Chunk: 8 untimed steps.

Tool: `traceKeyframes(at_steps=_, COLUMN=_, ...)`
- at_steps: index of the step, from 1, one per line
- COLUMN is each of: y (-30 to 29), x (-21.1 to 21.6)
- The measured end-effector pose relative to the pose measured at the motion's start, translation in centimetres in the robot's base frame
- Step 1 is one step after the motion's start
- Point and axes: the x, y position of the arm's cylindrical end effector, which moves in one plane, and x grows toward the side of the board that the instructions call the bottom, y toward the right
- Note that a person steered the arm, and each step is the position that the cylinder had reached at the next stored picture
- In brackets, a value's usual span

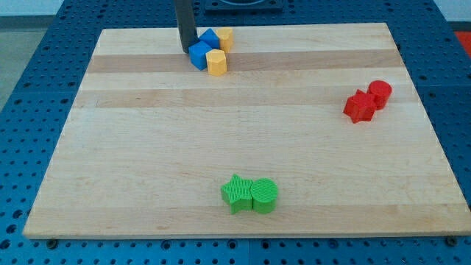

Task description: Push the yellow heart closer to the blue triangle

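Tip: my tip (187,50) is sitting at upper left-centre of frame, touching the left side of the blue cluster. No pincer on this rod, so no open/shut state to tell.
Blue blocks: we're seeing a blue cube-like block (199,55) w/ a blue triangle (210,37) just behind it.
Yellow blocks: yellow heart (225,38) is touching the triangle's right; a yellow hexagon-ish block (216,63) is sitting below.
Red pair: red blocks (368,101) at right, touching.
Green pair: green star (235,193) & green cylinder (264,195) at bottom centre.
Board: wooden board (132,147).
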Motion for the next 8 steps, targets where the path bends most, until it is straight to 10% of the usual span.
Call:
traceKeyframes(at_steps=6, y=-0.6, x=-1.7)
traceKeyframes(at_steps=8, y=9.8, x=-6.2)
